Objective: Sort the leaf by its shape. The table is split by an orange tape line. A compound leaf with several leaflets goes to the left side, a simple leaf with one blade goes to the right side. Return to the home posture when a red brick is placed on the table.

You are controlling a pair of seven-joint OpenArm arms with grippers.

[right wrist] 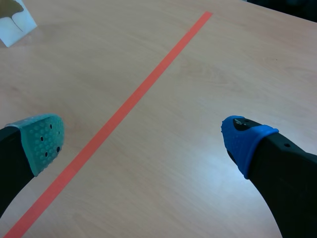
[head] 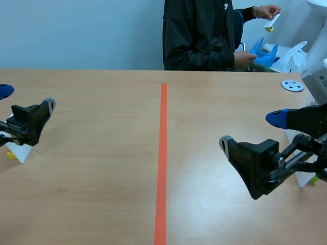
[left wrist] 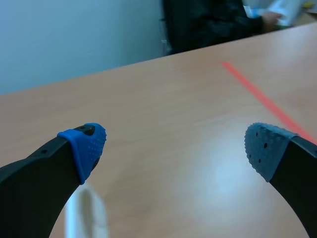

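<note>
No loose leaf shows on the wooden table (head: 102,194). An orange tape line (head: 162,153) splits it down the middle. My left gripper (head: 26,98) hangs open near the left edge, above a small white card (head: 18,152). In the left wrist view the left gripper (left wrist: 176,148) holds nothing, and the card (left wrist: 86,213) is a blur under it. My right gripper (head: 250,130) is open low on the right side, nothing between its fingers. The right wrist view has the right gripper (right wrist: 143,141) over the tape line (right wrist: 124,109), with a leaf-printed card (right wrist: 15,20) far ahead.
A person (head: 199,35) in a dark jacket stands across the table, holding a small white card (head: 271,23) and a blue bag (head: 265,55). A white disc (head: 292,85) lies at the far right. Another white card (head: 301,176) stands beside my right arm.
</note>
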